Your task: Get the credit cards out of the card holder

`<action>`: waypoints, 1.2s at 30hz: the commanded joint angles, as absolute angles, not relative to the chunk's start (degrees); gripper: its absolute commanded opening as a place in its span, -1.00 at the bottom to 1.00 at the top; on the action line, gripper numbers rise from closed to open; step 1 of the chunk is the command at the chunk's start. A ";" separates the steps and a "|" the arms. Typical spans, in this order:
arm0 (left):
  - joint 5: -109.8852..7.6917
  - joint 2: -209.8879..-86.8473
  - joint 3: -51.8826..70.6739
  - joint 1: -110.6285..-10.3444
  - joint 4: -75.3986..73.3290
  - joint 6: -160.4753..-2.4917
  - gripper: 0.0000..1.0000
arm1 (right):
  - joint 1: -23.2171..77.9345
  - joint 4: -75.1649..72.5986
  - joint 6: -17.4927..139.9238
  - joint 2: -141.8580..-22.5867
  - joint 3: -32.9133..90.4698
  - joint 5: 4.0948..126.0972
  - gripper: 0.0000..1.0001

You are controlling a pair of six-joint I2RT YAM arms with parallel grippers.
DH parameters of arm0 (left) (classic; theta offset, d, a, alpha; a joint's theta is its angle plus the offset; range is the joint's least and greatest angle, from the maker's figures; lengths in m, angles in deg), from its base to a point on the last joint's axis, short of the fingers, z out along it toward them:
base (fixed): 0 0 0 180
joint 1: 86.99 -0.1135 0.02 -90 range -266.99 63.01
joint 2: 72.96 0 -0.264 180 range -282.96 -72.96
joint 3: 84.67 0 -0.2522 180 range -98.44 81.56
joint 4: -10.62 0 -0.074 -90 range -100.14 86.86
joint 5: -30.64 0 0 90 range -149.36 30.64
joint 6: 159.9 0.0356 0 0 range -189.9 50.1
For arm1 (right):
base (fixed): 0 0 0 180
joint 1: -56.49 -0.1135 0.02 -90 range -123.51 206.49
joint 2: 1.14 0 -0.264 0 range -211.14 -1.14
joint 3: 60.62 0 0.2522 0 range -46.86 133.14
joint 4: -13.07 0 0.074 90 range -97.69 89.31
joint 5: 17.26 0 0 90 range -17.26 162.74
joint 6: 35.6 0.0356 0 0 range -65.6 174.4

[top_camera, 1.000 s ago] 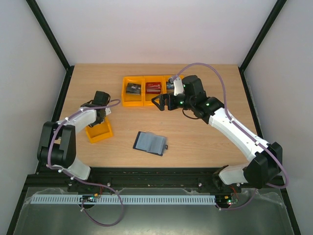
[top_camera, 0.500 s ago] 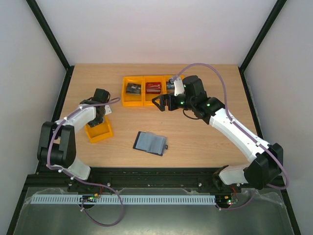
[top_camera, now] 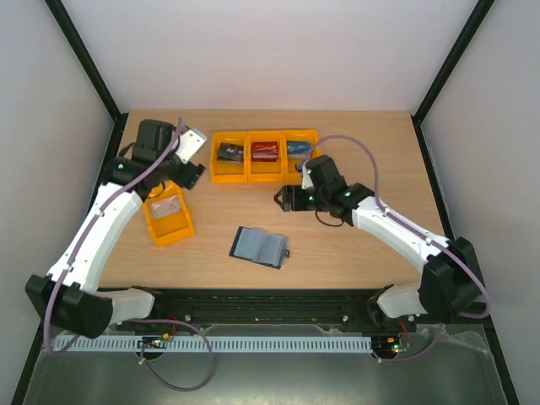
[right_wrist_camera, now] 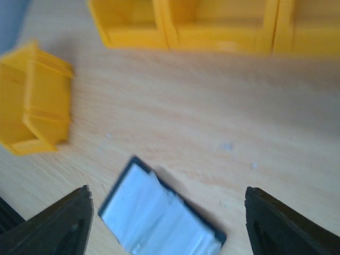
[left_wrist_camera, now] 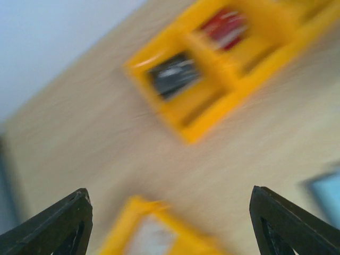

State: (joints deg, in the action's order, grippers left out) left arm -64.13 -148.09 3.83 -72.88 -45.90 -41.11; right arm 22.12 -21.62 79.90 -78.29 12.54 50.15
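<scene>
The card holder [top_camera: 258, 246] lies open and flat on the table, its pale sleeves up; in the right wrist view the card holder [right_wrist_camera: 159, 218] sits just below my open right gripper [right_wrist_camera: 167, 194]. From above, the right gripper [top_camera: 283, 201] hovers between the bin row and the holder, holding nothing. A black card [top_camera: 229, 153], a red card [top_camera: 265, 151] and a teal card [top_camera: 297, 148] lie in the row's bins. A pale card [top_camera: 167, 205] lies in the single bin. My left gripper [top_camera: 186, 174] is raised, open and holding nothing.
The orange three-bin row [top_camera: 249, 173] stands at the back centre and shows blurred in both wrist views [left_wrist_camera: 212, 101] [right_wrist_camera: 212, 26]. The single orange bin [top_camera: 169, 224] sits at the left, under the left gripper [left_wrist_camera: 169, 196] and left of the holder [right_wrist_camera: 34, 101].
The left arm opened its jaws, then rose and swung back away from the single bin, where a pale card now shows. The right gripper moved from the bin row towards the holder, jaws slightly narrower.
</scene>
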 commanded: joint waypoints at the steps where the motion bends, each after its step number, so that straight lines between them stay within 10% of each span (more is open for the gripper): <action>1: -33.47 -145.75 13.08 -70.22 -47.51 -62.93 0.62 | 16.33 -22.37 86.96 -81.61 7.94 54.85 0.46; 7: -24.85 -142.24 30.02 -71.58 -34.61 -81.27 0.34 | 5.94 -17.34 94.84 -87.56 6.89 56.03 0.29; 36: -17.33 -157.32 53.05 -69.72 -9.05 -108.31 0.32 | 0.74 -29.27 95.38 -103.76 23.75 73.30 0.41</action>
